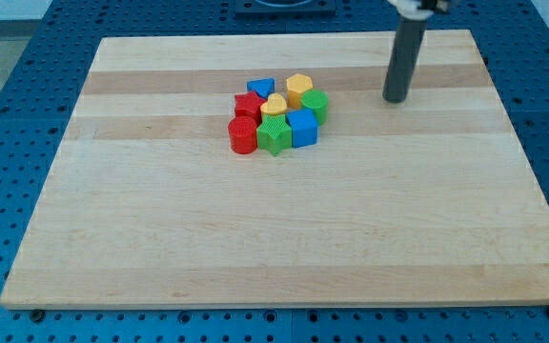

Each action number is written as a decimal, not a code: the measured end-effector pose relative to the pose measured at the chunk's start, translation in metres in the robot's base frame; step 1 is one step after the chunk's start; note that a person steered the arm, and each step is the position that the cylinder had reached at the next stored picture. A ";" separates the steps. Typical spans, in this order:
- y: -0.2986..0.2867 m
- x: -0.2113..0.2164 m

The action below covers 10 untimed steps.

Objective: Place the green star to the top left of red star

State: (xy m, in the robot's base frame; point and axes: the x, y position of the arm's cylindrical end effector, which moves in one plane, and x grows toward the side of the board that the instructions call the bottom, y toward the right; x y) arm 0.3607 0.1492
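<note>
My tip sits on the wooden board toward the far right, at the lower end of a straight dark rod that comes down from the top of the view. There is nothing to open or close here: the rod is a plain push stick, it has hold of nothing, and it touches no block. The whole cluster lies well apart from it, to its left and slightly nearer.

The block closest to my tip is the green cylinder, at the right edge of the cluster. Just left of it and a little farther back is the yellow hexagon. Nearer than the cylinder, and touching it as far as I can tell, is the blue cube.

The green star stands at the near edge of the group, pressed against the left side of the blue cube. On its left, touching it, is the red cylinder. Behind the green star sits a small yellow block, rounded on top; I cannot make out its exact shape.

The red star lies at the far left of the cluster, directly behind the red cylinder, so the green star is to its near right. The blue triangle rests behind the red star, at the far edge.

The board lies on a blue perforated table.
</note>
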 end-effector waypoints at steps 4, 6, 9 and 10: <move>-0.161 0.074; -0.170 0.030; -0.190 -0.017; -0.221 -0.035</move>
State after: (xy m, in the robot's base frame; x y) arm 0.3254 -0.0716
